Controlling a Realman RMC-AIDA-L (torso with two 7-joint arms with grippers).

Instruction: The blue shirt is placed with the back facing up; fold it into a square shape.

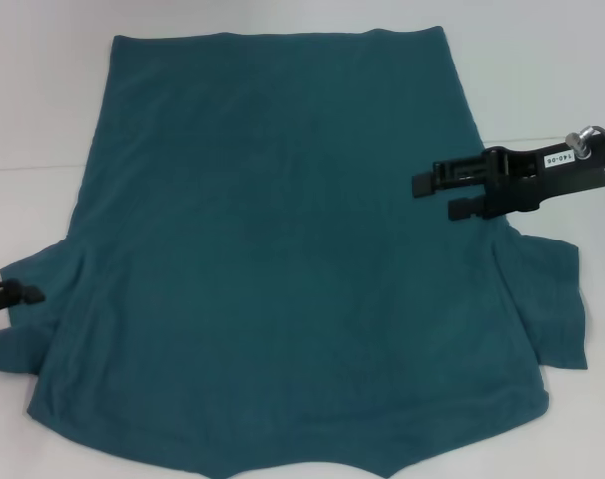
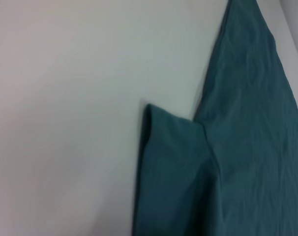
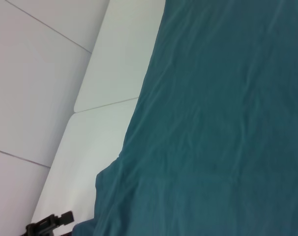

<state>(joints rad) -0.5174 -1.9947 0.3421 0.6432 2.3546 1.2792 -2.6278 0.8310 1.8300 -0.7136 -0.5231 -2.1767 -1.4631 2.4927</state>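
Note:
The blue shirt [image 1: 293,249] lies spread flat on the white table [image 1: 43,100], plain side up, with both short sleeves sticking out at the sides. My right gripper [image 1: 432,197] hovers open over the shirt's right edge, just above the right sleeve [image 1: 552,299], fingers pointing toward the middle. My left gripper [image 1: 13,324] is at the picture's left edge, open, with its fingers on either side of the left sleeve's [image 1: 38,289] outer hem. The left wrist view shows that sleeve [image 2: 171,167] and the shirt's side [image 2: 257,123]. The right wrist view shows the shirt's back [image 3: 213,123].
White tabletop [image 3: 104,132] surrounds the shirt on the left, right and far sides. A seam line crosses the table [image 1: 13,168] at the left. The left gripper [image 3: 48,226] shows far off in the right wrist view.

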